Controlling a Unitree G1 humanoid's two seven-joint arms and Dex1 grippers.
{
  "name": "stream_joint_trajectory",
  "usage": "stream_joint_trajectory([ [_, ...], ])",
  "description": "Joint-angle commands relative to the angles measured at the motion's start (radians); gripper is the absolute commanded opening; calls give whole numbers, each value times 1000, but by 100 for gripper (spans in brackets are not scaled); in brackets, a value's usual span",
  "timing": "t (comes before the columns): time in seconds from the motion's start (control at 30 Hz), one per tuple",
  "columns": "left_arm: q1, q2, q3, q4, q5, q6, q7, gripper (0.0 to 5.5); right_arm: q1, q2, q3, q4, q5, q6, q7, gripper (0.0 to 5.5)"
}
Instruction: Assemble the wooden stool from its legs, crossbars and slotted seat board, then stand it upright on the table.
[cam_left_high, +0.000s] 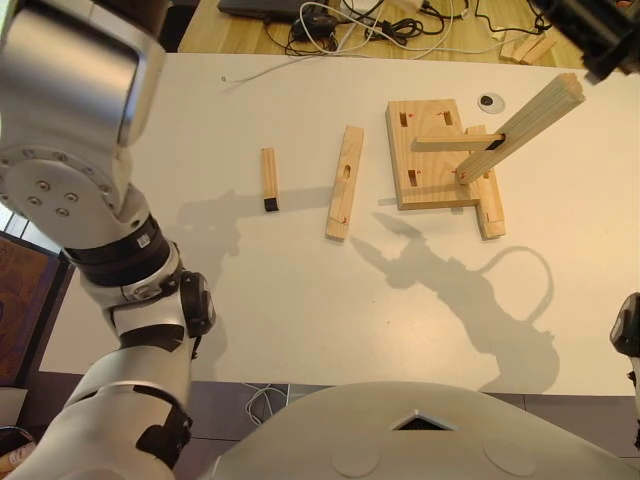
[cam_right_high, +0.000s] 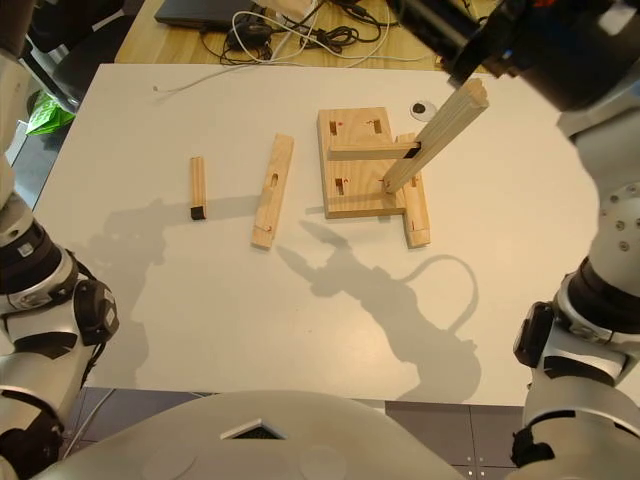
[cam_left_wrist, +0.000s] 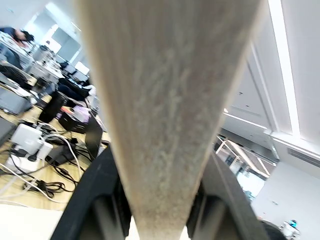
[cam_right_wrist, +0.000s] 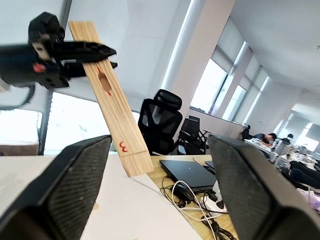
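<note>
Our left jaws (cam_left_wrist: 161, 210) are clenched on the top of a leg (cam_right_high: 432, 140), held high above the worktop (cam_right_high: 200, 300). It does not seem to be aimed at any slot yet, though we cannot be sure. Our right jaws (cam_right_wrist: 159, 192) hang released nearby, free to steady it. Another leg (cam_right_high: 272, 190) and a short bar (cam_right_high: 198, 187) lie to the left, ready for later.
</note>
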Motion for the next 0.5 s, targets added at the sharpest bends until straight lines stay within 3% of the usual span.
stream_joint_trajectory([
  [0.03, 4, 51, -23, -6, 139, 38, -14, 103, -90, -37, -113, 162, 23, -21, -38, 354],
  [0.27, 85, 140, -270, -75, 663, 142, -56, 103, -112, -73, -111, 644, -386, -230, -341, 354],
  [0.5, 138, -7, -323, -135, 792, 196, -76, 103, 211, 9, 75, 702, -623, -298, -350, 354],
])
